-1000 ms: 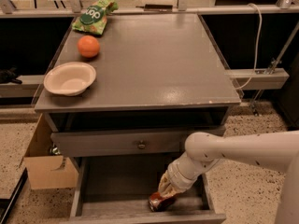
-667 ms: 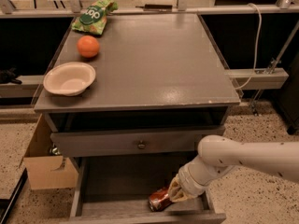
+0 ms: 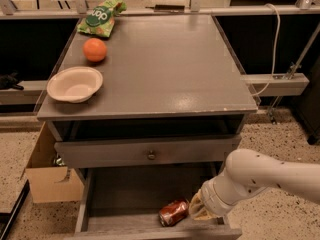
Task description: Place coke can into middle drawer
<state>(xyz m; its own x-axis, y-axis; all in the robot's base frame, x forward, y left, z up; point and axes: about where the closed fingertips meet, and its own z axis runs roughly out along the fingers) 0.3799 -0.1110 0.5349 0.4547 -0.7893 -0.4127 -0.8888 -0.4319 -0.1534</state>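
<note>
The coke can [image 3: 173, 212] lies on its side on the floor of the pulled-out middle drawer [image 3: 127, 191], near the drawer's front right. My gripper [image 3: 198, 208] is low inside the drawer at the can's right end, right next to it. The white arm comes in from the right over the drawer's right wall. I cannot tell whether the gripper touches the can.
Above the open drawer is a flat grey drawer front with a round knob [image 3: 151, 155]. On the cabinet top sit an orange [image 3: 95, 49], a white bowl [image 3: 75, 84] and a green chip bag [image 3: 100, 18]. A cardboard box [image 3: 47, 181] stands on the floor at the left.
My gripper has moved from above the can to its right side, and the arm has swung right. The can has stayed lying in the drawer.
</note>
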